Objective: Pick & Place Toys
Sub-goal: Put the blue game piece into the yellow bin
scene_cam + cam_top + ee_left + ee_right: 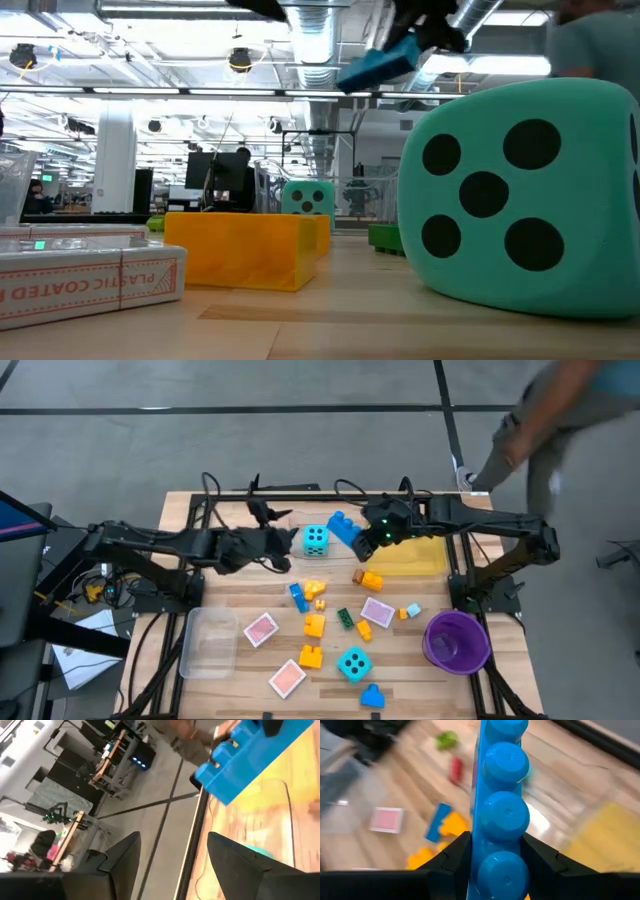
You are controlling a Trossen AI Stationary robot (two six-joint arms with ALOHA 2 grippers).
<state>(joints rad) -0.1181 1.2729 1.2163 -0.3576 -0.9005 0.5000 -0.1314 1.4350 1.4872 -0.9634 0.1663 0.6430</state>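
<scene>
My right tool point(492, 865) pinches a long blue brick point(502, 805) between its fingers, raised above the desk point(240, 595). My left tool point(172, 860) is spread and empty beside a turquoise die point(316, 540).

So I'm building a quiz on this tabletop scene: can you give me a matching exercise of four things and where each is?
Things:
1. long blue brick
2. purple bowl
3. clear tray
4. yellow tray

Places:
A. near left part of the table
B. held in the right gripper
C. near right corner
D. under the right arm, far right side

Pairs: 1-B, 2-C, 3-A, 4-D
</scene>
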